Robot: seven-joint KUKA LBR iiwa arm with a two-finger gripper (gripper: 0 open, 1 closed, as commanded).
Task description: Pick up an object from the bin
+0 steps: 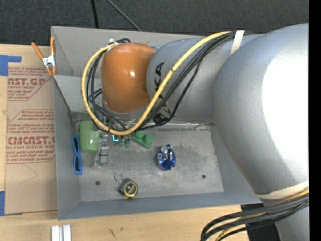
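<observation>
Gripper point(105, 148) sits low in the left half of the bin point(193, 159), under the orange wrist cover point(125, 77) w/ cables looped round it. The cover hides most of it, so I can't tell if it's released, clenched or grasping anything.

Nearest things:
- A pale green rounded block point(90, 136) is just beside it on the left, touching or nearly.
- A darker green piece point(143, 140) is just beside it on the right.
- A blue strip-like thing point(76, 157) lies along the left wall, past the pale block.
- A blue-and-white lump point(166, 158) mid-floor and a small yellow-black round thing point(129, 188) near the front wall are both well apart from the gripper.

Judgement: the step in hand looks like settling on 1 of the 2 green things, prob. the pale block. Nothing looks lifted yet.

To do it well:
- Centre over 1 item only, not the gap between the 2.
- Go down square so the block doesn't tip vs. the wall.
- Close gently and check it's seated before lifting.
- Lift straight up, clear of the blue strip & the wall.

Risk: the block is rounded and may squirt out.
</observation>
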